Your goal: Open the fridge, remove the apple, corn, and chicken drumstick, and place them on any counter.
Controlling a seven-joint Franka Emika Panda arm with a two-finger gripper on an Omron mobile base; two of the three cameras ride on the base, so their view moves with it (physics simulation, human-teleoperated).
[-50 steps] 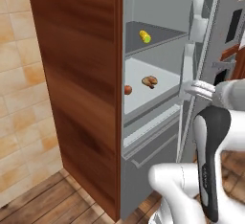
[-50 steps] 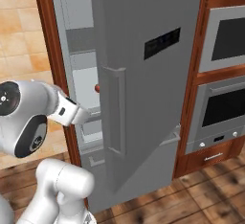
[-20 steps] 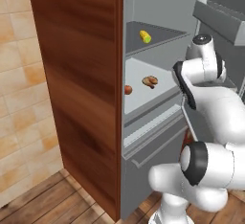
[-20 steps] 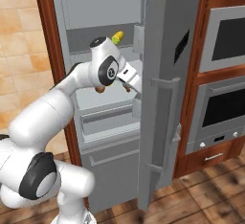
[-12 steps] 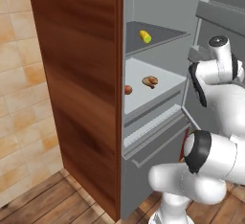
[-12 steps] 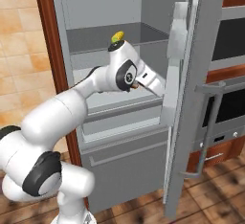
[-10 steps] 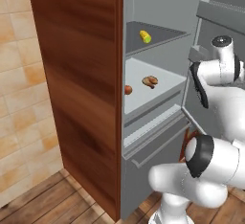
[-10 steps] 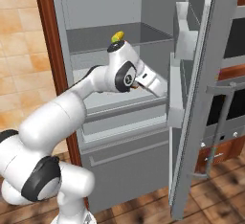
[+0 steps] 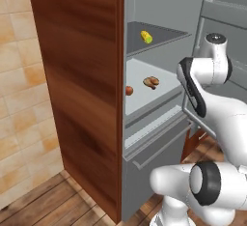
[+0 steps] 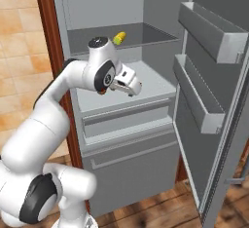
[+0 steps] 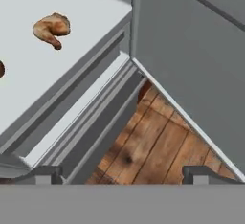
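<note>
The fridge (image 10: 146,8) stands wide open, its door (image 10: 214,124) swung out to the right. On the upper shelf lies the yellow corn (image 9: 146,37) (image 10: 119,38). The brown chicken drumstick (image 9: 151,81) (image 11: 51,28) and the red apple (image 9: 129,91) (image 11: 1,69) rest on the white middle shelf. My gripper (image 10: 130,86) (image 11: 119,174) hangs open and empty in front of that shelf's right end, pointing down past the lower drawer (image 10: 131,166) at the floor. The counter is out of view.
A tall reddish-brown wooden panel (image 9: 82,90) flanks the fridge on its left, beside a tiled wall (image 9: 19,94). Two grey door bins (image 10: 209,29) jut from the open door. Wooden floor (image 11: 153,146) lies below between drawer and door.
The fridge door has swung from partly open to wide open. My gripper has opened wide and drawn back from the door towards the middle shelf.
</note>
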